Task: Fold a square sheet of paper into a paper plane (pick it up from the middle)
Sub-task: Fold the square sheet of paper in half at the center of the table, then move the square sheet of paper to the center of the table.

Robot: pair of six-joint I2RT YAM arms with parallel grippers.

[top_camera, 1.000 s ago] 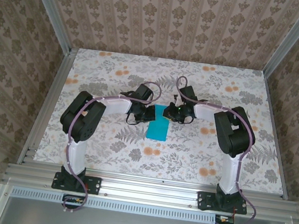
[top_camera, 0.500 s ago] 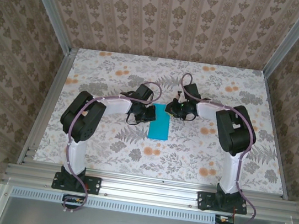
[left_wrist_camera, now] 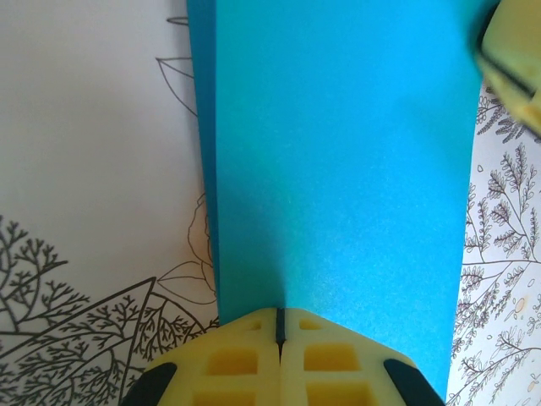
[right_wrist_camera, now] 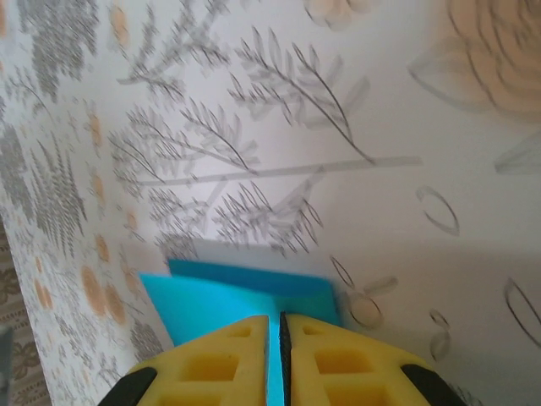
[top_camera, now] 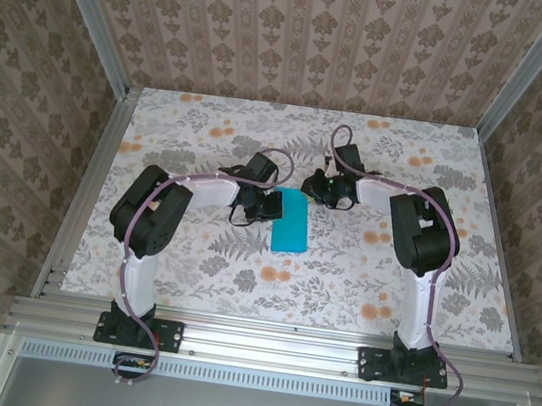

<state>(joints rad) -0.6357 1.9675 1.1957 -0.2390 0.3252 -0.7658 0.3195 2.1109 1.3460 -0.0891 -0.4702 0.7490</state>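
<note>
Floral-print tabletop [top_camera: 360, 286] boxed in by patterned wallpaper walls [top_camera: 304, 36]. The sheet of thin cyan-blue paper [top_camera: 291, 223], folded down to a narrow rectangle, lies flat between my two tools. The left gripper [top_camera: 271, 206] has its yellow fingers [left_wrist_camera: 245, 364] squeezed fully together with the tips on the paper's near edge. The paper runs straight out ahead of them, and on the wrist cam a second layer peeks out along one long side. The right gripper [top_camera: 316, 187] sits at the far corner, jaws down to a hairline slit with blue showing through. I can't tell if either one is really pinching a layer.
</note>
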